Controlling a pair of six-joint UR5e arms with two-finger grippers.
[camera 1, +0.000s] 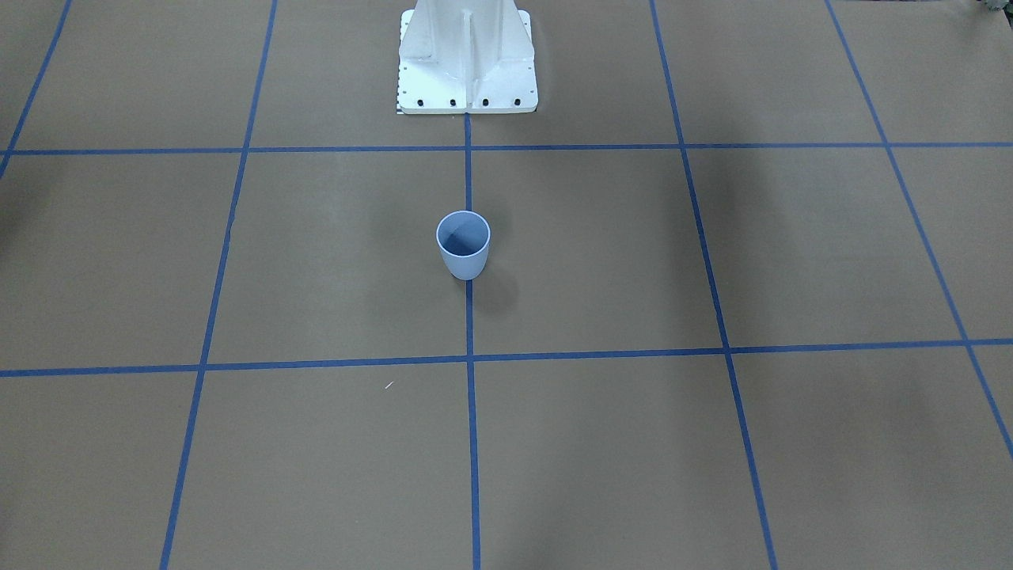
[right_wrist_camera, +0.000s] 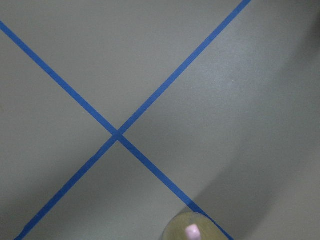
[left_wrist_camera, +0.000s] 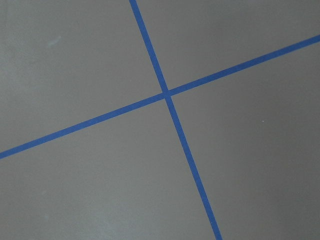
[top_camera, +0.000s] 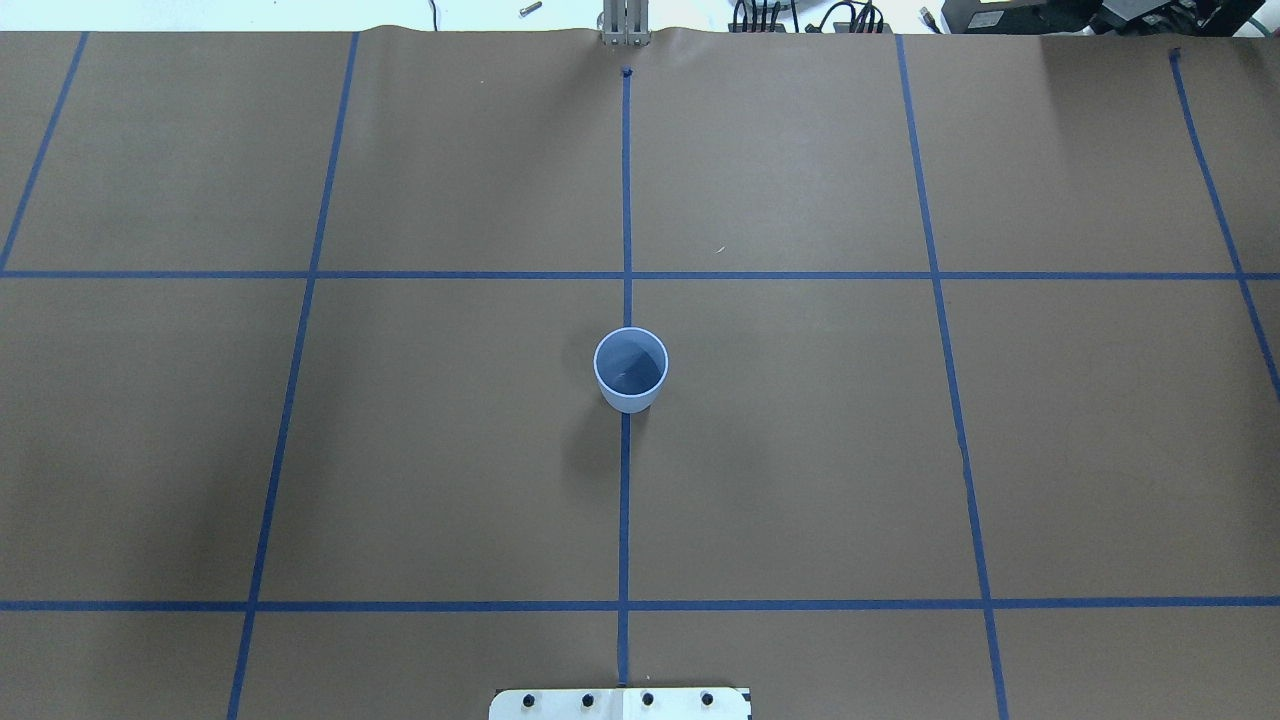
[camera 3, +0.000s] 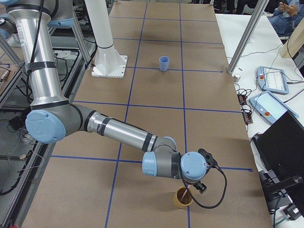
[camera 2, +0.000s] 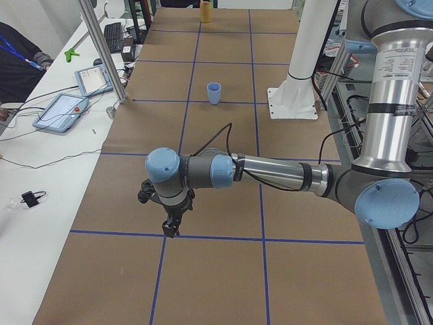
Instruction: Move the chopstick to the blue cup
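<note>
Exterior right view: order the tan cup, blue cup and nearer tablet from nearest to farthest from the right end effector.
From the right end effector:
1. Tan cup, right by it, just below.
2. Nearer tablet, on the side table.
3. Blue cup, far up the table, mid-width.

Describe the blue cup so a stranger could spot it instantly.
Start at the white pedestal on the brown table. Follow the blue tape line straight out from it; the blue cup stands upright on that line. Unlike the tan cup at the table's end, it is pale blue.
</note>
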